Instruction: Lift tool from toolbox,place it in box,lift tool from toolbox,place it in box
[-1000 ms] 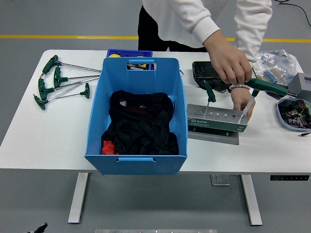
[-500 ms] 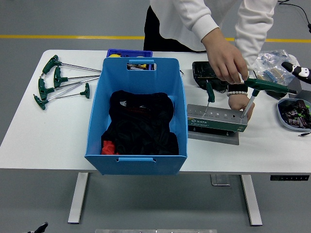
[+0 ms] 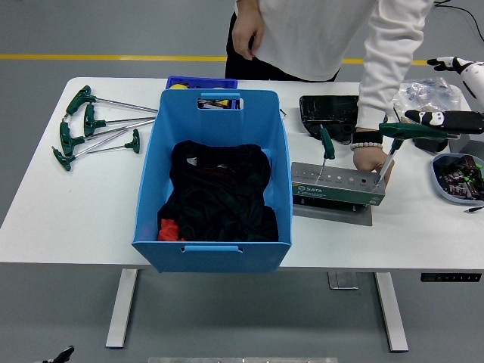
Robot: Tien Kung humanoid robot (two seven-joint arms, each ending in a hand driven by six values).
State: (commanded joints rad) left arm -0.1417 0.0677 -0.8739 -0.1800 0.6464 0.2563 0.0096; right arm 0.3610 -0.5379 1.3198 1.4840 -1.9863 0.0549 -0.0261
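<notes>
A grey metal tool stand (image 3: 338,185) sits on the table to the right of the big blue box (image 3: 212,227). Two green T-handle wrenches stand upright in it: a short one (image 3: 325,144) on the left and a taller one (image 3: 412,130) on the right. A person's hand (image 3: 373,161) steadies the stand's right end. My right hand (image 3: 446,94) reaches in from the right edge, fingers spread and holding nothing, just above and right of the taller wrench's handle. The left hand is just in view at the bottom-left edge.
Black cloth lies inside the blue box. Several green T-handle wrenches (image 3: 91,125) lie at the table's left. Behind the stand are a black tray (image 3: 329,113) and a plastic bag (image 3: 423,92). A dish of small parts (image 3: 457,178) sits at the right edge.
The person's other hand let go of the wrenches and drew back to the body. My right hand came in from the right edge toward the taller wrench's handle.
</notes>
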